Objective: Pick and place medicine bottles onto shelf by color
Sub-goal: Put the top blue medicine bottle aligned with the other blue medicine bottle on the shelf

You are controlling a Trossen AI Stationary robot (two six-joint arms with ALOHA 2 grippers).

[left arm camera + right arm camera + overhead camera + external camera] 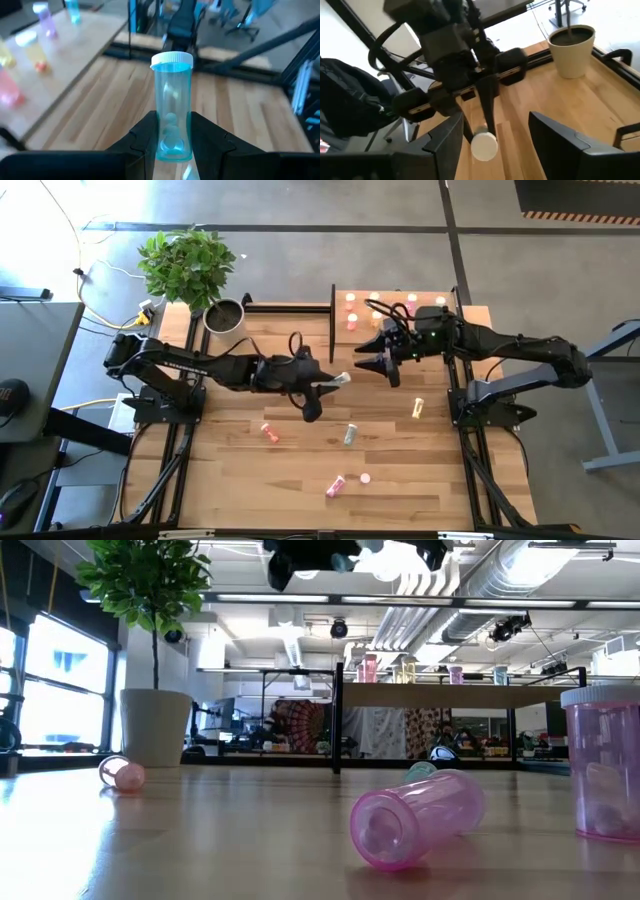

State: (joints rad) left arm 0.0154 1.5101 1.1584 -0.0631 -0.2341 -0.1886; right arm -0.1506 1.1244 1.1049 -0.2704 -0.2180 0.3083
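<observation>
Bare tabletop point(230, 470) at left; shelf's black upright panel point(332, 323) beside both hands.

A robotics lab in a big open workspace. The wooden desk point(300, 470) stands on a bare concrete floor point(560, 260) marked with dark tape lines, with loose cables point(80, 240) beside it. Exposed ceiling ducts point(440, 600), strip lights and rows of benches fill the room behind; a potted plant point(190, 270) sits at one corner.
</observation>
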